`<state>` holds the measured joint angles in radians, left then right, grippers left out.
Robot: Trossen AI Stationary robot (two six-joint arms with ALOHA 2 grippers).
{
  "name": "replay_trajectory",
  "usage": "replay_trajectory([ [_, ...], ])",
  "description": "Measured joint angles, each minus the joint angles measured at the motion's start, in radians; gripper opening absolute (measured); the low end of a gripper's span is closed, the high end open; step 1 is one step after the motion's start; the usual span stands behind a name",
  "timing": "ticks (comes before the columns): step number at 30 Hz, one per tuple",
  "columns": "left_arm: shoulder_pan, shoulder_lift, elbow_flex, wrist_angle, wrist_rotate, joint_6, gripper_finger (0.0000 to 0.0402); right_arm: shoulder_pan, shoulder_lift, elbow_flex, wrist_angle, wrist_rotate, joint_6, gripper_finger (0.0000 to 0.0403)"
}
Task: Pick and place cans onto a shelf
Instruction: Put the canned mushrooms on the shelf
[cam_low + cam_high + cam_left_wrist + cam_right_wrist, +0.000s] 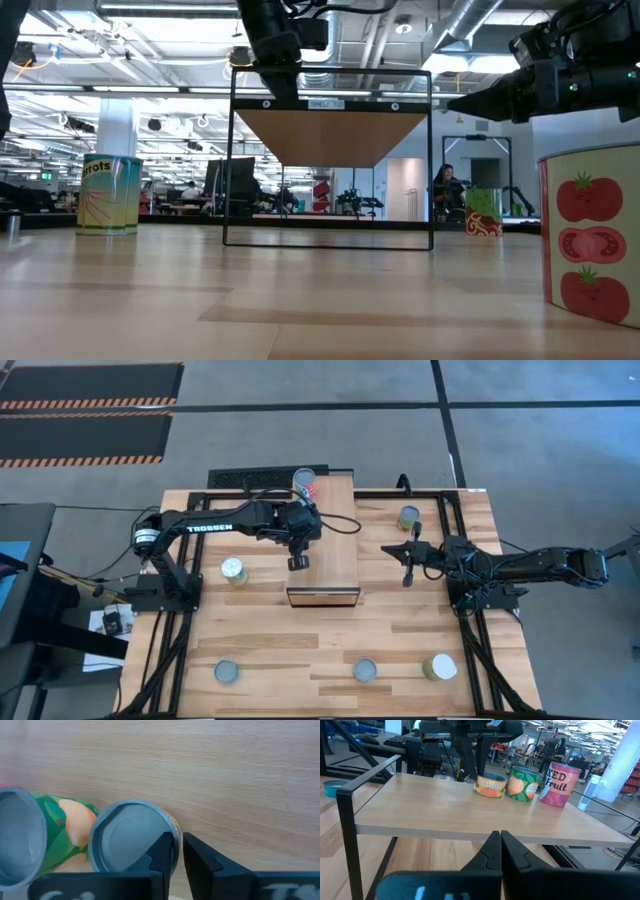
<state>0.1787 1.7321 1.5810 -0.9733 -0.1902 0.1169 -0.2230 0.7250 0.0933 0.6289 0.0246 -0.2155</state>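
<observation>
The shelf [335, 550] is a light-wood top on a black frame at the table's middle; it also shows in the low view [330, 135]. Three cans stand in a row at its far end: a short yellow one [490, 785], a green one [522, 783] and a pink one [558, 777]. My left gripper [299, 545] is slightly open and points down over the shelf, right beside the yellow can's grey top [131, 837]. My right gripper [388, 548] is shut and empty, level with the shelf's right side. My left gripper's finger [162, 852] stands in front of the yellow can's rim [172, 827] in the left wrist view; I cannot tell whether it touches the can.
Loose cans stand on the table: a yellow-green one at the left [233, 570], a green one at the far right [408, 517], two grey-topped ones [227, 672] [364, 670] and a white-topped one [440, 667] near the front edge.
</observation>
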Motion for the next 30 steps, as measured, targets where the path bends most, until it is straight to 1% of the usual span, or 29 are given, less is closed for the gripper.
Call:
replay_trajectory([
  [6,0.0,0.002,0.008,-0.004,0.002,0.01,0.0057,0.0,0.0,0.0,0.0,0.0,-0.002,0.0008],
  [9,0.0,0.003,0.021,0.001,0.003,0.033,0.0059,0.0,0.0,0.0,0.001,-0.001,0.002,0.0008],
  [15,-0.002,0.003,0.031,0.005,0.011,0.027,0.0059,0.0,0.0,0.0,0.008,-0.002,0.005,0.0008],
  [20,-0.033,-0.001,0.032,0.006,0.032,0.045,0.0059,0.0,0.0,0.0,0.001,-0.002,0.0,0.0008],
  [22,-0.058,-0.021,0.032,0.01,0.019,0.067,0.0057,0.0,-0.004,0.0,-0.001,-0.002,0.0,0.0008],
  [24,-0.079,-0.053,0.032,0.038,-0.001,0.073,0.0048,0.0,-0.022,0.0,-0.001,-0.002,-0.001,0.0009],
  [27,-0.094,-0.104,0.029,0.075,-0.001,0.074,0.0032,0.0,-0.046,0.0,-0.006,-0.002,-0.001,0.0009],
  [30,-0.094,-0.166,-0.029,0.137,0.002,0.075,0.0018,0.001,-0.069,0.0,-0.03,-0.002,-0.001,0.0009],
])
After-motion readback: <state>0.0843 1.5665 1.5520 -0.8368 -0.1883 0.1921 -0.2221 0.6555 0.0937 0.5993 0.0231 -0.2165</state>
